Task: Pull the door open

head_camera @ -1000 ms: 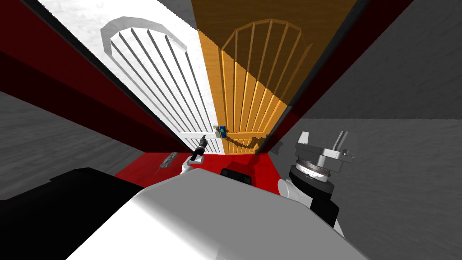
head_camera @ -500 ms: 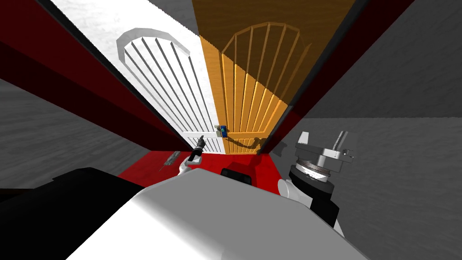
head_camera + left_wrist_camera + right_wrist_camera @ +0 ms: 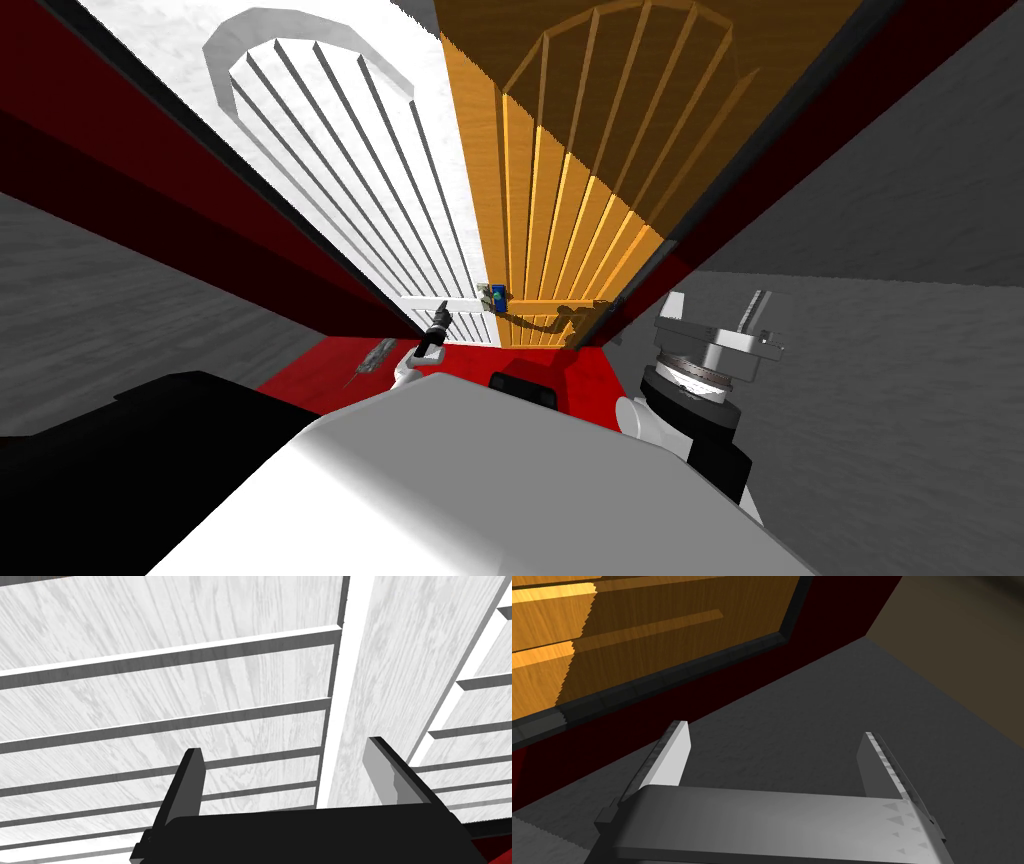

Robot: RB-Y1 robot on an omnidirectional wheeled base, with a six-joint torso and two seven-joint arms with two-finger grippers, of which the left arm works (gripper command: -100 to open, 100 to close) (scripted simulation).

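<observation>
i judge the step in hand to be the reach for the handle; nothing is gripped yet. the left hand (image 3: 441, 320) is close before the white door leaf (image 3: 400, 200), its fingers (image 3: 192, 776) apart, with slats right ahead of them. the handle (image 3: 493, 296) sits just beside this hand, toward the orange door leaf (image 3: 560, 220). next it should shift sideways onto the handle, close on it, then draw back. the right hand (image 3: 715, 305), fingers apart, hangs well off by the red frame (image 3: 662, 711), above the grey floor (image 3: 812, 706).

Grey floor (image 3: 880, 420) spreads out on both sides. A bright red strip (image 3: 310, 378) of it lies before the door (image 3: 400, 180), whose dark red frame (image 3: 662, 721) stands on it.
</observation>
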